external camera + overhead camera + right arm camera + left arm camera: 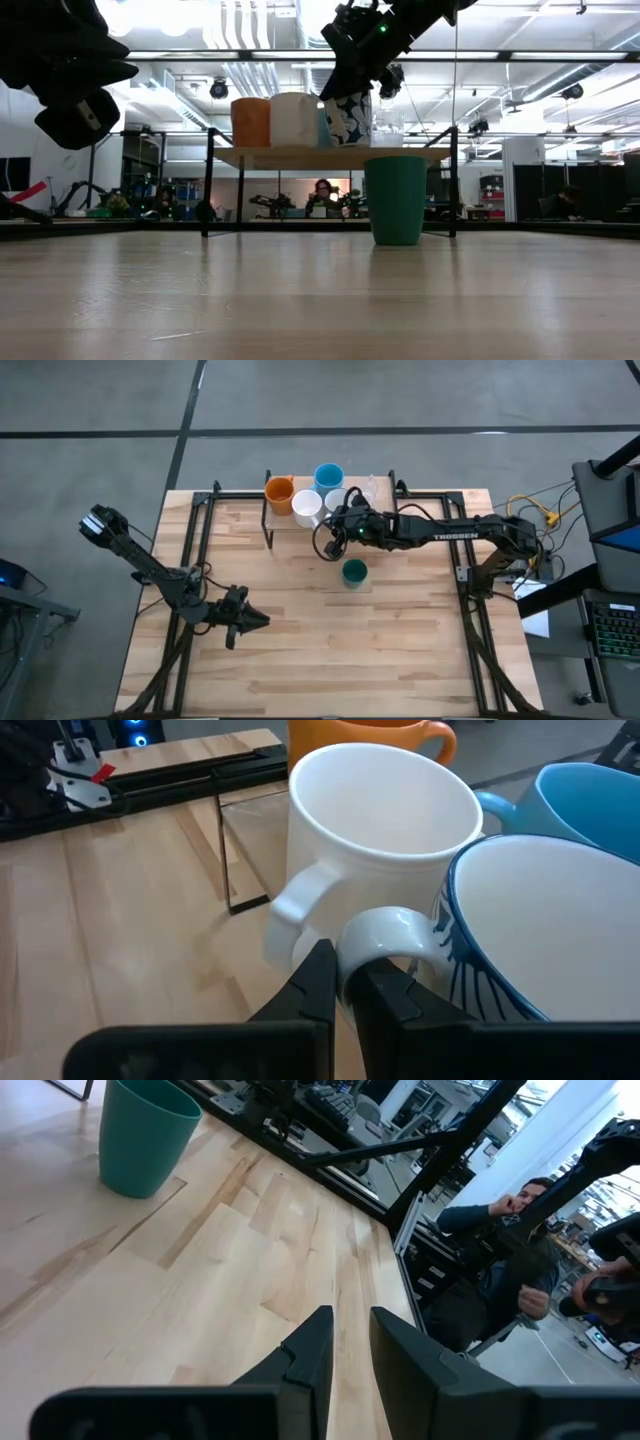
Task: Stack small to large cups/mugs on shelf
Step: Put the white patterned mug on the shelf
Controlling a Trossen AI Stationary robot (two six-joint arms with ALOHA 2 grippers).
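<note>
Pale wooden planks form the bench [300,660], with the shelf [272,520] standing at its far edge. The right gripper [343,982] is over the shelf, fingers clamped together on the looped handle of the grey-white mug [560,920], which carries a dark blue pattern. Just beside this gripper, touching the held mug, stands the white mug [380,840]; beyond it sit the orange mug [370,732] and the light blue mug [590,800]. The clear glass [372,487] stands on the shelf on the far side of the gripper. The dark green cup [354,572] stands upright on the bench, near this gripper on the side away from the shelf. The left gripper [350,1345] hovers over bare bench well apart from the cups, fingers slightly apart and holding nothing.
</note>
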